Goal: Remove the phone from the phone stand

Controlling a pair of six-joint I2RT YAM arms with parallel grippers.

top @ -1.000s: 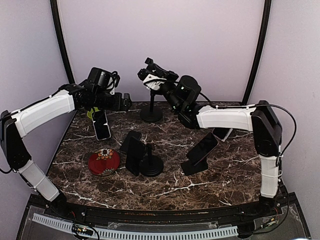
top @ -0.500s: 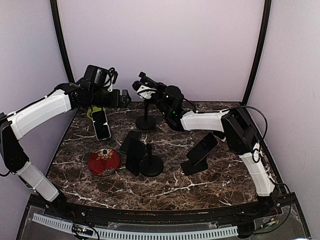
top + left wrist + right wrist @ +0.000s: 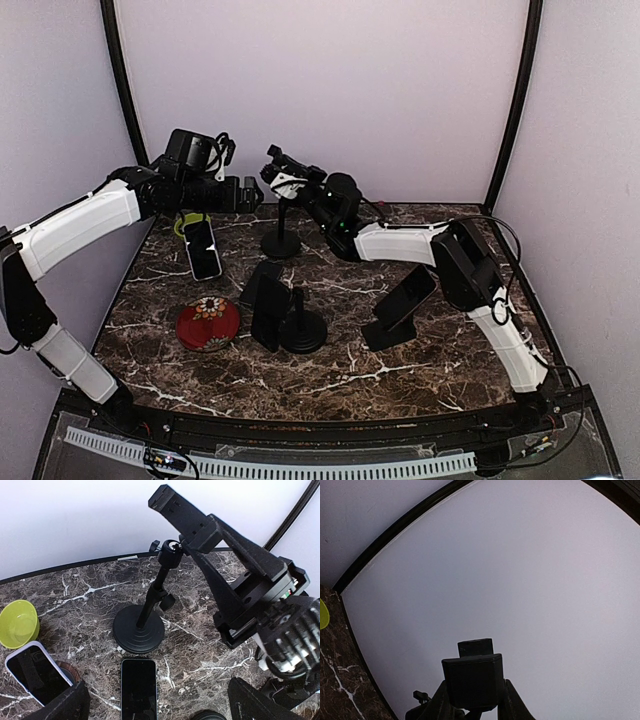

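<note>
A black phone stand with a round base point(image 3: 280, 245) and a thin pole stands at the back middle; in the left wrist view its base point(image 3: 138, 628) sits just behind a black phone point(image 3: 138, 687) lying flat on the marble. My right gripper point(image 3: 283, 175) is shut on the stand's empty clamp head point(image 3: 472, 677), with its fingers point(image 3: 512, 702) on both sides. My left gripper point(image 3: 245, 195) hovers just left of that stand, open and empty point(image 3: 160, 711). Two more phones sit on stands, one in the middle point(image 3: 270, 308) and one to the right point(image 3: 408, 295).
A white-edged phone point(image 3: 203, 248) leans at the left beside a green bowl point(image 3: 19, 623). A red round tin point(image 3: 208, 322) lies at the front left. The flat phone point(image 3: 260, 278) lies behind the middle stand's base point(image 3: 305, 332). The back wall is close behind both grippers.
My right gripper has swung left, bringing the back stand with it; its base has slid left and slightly nearer. My left arm has barely moved.
</note>
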